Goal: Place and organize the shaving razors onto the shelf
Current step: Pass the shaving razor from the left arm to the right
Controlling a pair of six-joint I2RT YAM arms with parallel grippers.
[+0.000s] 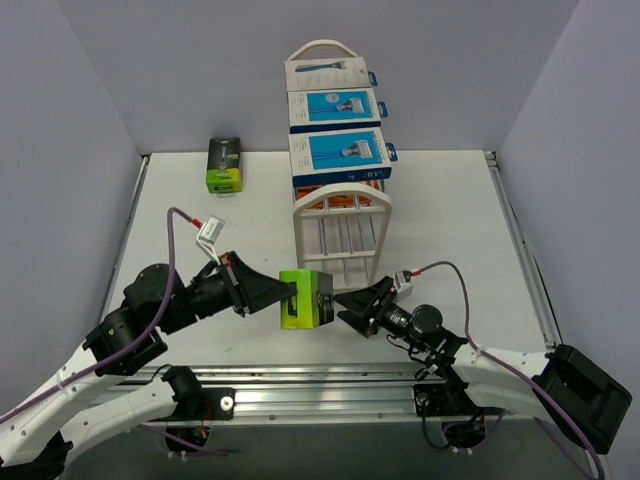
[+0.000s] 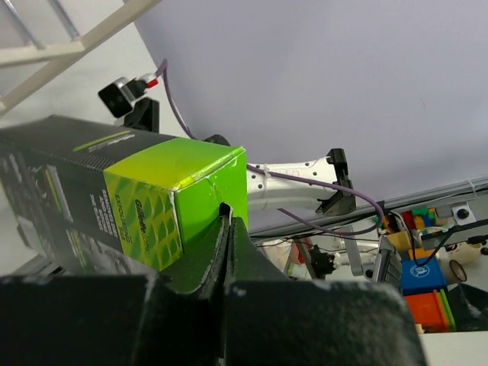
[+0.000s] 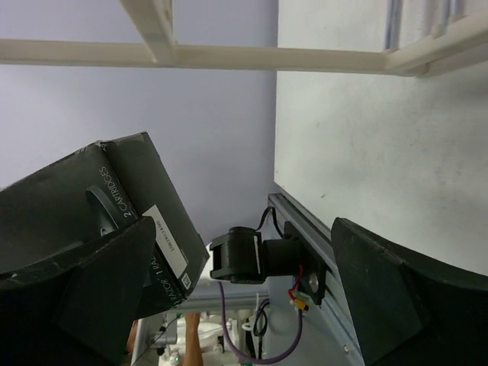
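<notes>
We see a black-and-lime box (image 1: 307,298) (image 2: 114,191) (image 3: 84,206) held in the air above the near part of the table (image 1: 450,220), just in front of the shelf (image 1: 340,220) and between the two arms. Its lime end faces left and its black end faces right.

The left gripper (image 1: 290,292) (image 2: 226,217) has its fingers pressed fully together on the edge of the lime end, and this pinch carries the box.

The right gripper (image 1: 345,303) (image 3: 242,229) is spread wide and grips nothing. In its wrist view the black end of the box reaches into the gap, close against one finger (image 3: 114,267), while the other finger (image 3: 381,290) stands well apart from it. We cannot tell whether that near finger touches the box.

The shelf runs away from the arms, its arched near end just behind the box. Three blue boxes (image 1: 337,108) lie in a row along its top tier, and orange boxes (image 1: 335,200) show on a tier below them, behind the near arch.

A second box (image 1: 224,165) in black and lime lies flat on the far left of the table, well apart from the shelf.
</notes>
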